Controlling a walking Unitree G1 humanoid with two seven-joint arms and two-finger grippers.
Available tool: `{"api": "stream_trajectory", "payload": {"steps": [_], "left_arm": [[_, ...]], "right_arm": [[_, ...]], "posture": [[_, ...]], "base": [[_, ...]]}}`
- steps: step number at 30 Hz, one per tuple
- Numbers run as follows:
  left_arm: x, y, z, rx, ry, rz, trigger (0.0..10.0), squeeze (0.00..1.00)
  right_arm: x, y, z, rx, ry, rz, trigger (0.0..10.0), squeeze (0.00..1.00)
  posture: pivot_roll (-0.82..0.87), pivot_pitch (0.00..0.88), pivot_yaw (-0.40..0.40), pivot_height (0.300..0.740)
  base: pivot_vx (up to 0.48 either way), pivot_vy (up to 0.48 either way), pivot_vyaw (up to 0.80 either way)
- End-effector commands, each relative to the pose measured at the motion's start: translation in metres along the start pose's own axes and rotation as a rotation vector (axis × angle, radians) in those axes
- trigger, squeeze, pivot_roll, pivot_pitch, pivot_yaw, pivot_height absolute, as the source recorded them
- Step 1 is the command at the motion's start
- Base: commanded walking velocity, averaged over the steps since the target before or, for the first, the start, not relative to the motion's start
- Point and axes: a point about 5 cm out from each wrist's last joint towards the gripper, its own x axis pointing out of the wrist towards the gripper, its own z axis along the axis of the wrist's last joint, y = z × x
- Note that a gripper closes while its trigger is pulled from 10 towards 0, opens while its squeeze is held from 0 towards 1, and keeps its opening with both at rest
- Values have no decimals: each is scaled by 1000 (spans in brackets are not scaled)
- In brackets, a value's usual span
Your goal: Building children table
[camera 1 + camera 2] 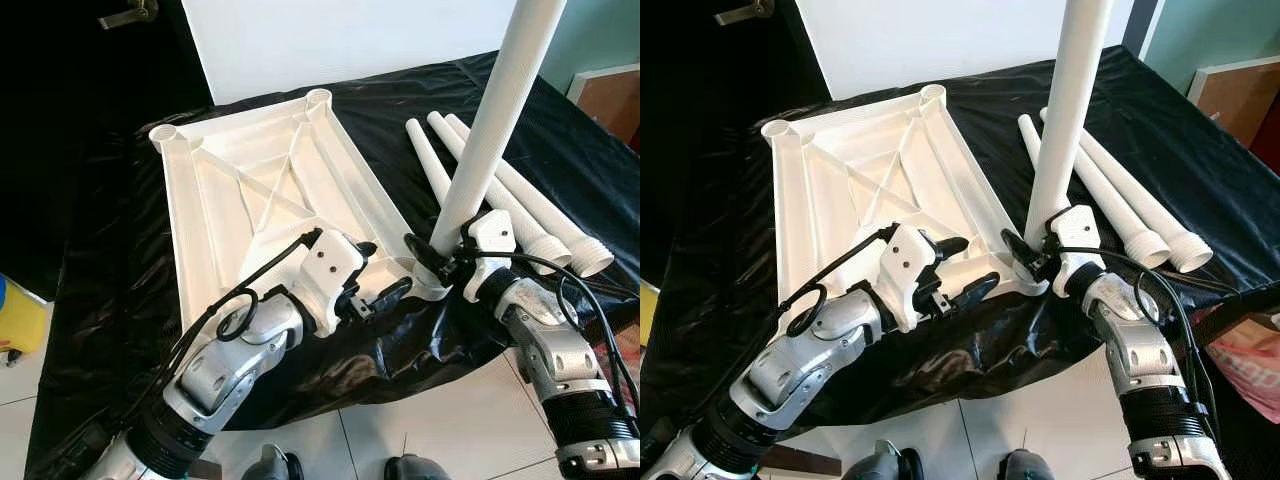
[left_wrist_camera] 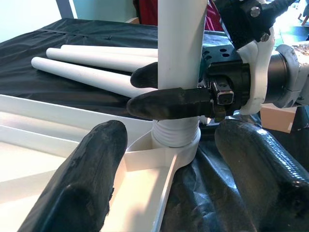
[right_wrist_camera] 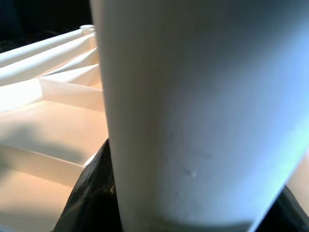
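The white table top point(image 1: 260, 190) lies upside down on a black sheet, with round sockets at its corners. One white leg point(image 1: 490, 120) stands upright in the near right corner socket point(image 2: 176, 140), its threaded end in the socket. My right gripper point(image 1: 432, 258) is shut on this leg just above the socket. My left gripper point(image 1: 385, 268) is open at the table top's near edge, just left of that corner, with its fingers point(image 2: 91, 174) spread on either side of the corner rim. Three loose white legs point(image 1: 520, 200) lie side by side on the sheet to the right.
The black sheet point(image 1: 120, 300) covers a low surface and hangs over its near edge onto white floor tiles point(image 1: 440, 420). A yellow object point(image 1: 20, 320) stands on the floor at the left. A brown box point(image 1: 610, 95) is at the far right.
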Motion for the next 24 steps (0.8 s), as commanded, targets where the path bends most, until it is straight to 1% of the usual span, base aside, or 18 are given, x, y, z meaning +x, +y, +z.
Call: {"api": "stream_trajectory", "payload": {"steps": [1, 2, 8, 11, 12, 13, 14, 15, 16, 17, 19, 23, 24], "left_arm": [[-2, -5, 2, 14, -9, -140, 10000, 0], [-2, -5, 2, 14, -9, -141, 10000, 0], [-1, -4, 1, 16, -5, -140, 10000, 0], [-1, -4, 1, 16, -5, -140, 10000, 0], [-1, -4, 1, 16, -4, -140, 10000, 0], [-1, -4, 0, 16, -4, -139, 10000, 0], [-1, -4, 0, 16, -4, -139, 10000, 0], [-1, -4, 0, 14, -4, -138, 10000, 0], [-1, -4, 0, 14, -3, -137, 10000, 0], [-1, -4, 0, 14, -3, -137, 10000, 0], [-1, -3, -2, 16, 0, -134, 10000, 0], [-1, -3, -2, 17, 1, -131, 10000, 0], [-1, -3, -3, 16, 1, -130, 10000, 0]], "right_arm": [[-5, 3, -19, 29, 86, 7, 1059, 0], [-5, 2, -21, 41, 92, -9, 10000, 0], [-4, 6, -23, 79, 101, -110, 10000, 0], [-4, 6, -23, 79, 101, -110, 10000, 0], [-4, 7, -24, 92, 104, -144, 10000, 0], [-4, 10, -25, 110, 115, -203, 10000, 0], [-4, 10, -25, 110, 115, -203, 10000, 0], [-5, 11, -27, 131, 126, -257, 10000, 0], [-6, 13, -27, 130, 136, -300, 10000, 0], [-6, 13, -27, 130, 136, -300, 10000, 0], [-6, 17, -29, 137, 143, -359, 10000, 0], [-6, 22, -30, 149, 147, -405, 10000, 0], [-7, 25, -31, 154, 153, -451, 10000, 0]], "posture": [[-82, 113, 68, 740], [-82, 113, 69, 740], [-84, 113, 70, 740], [-84, 113, 70, 740], [-84, 114, 69, 740], [-85, 114, 70, 740], [-85, 114, 70, 740], [-85, 114, 70, 740], [-85, 114, 70, 740], [-85, 114, 70, 740], [-89, 114, 71, 740], [-89, 115, 70, 740], [-89, 116, 70, 740]], "base": [[0, 0, 0], [0, 0, 0], [0, 0, 0], [0, 0, 0], [0, 0, 0], [0, 0, 0], [0, 0, 0], [0, 0, 0], [0, 0, 0], [0, 0, 0], [0, 0, 0], [0, 0, 0], [0, 0, 0]]}}
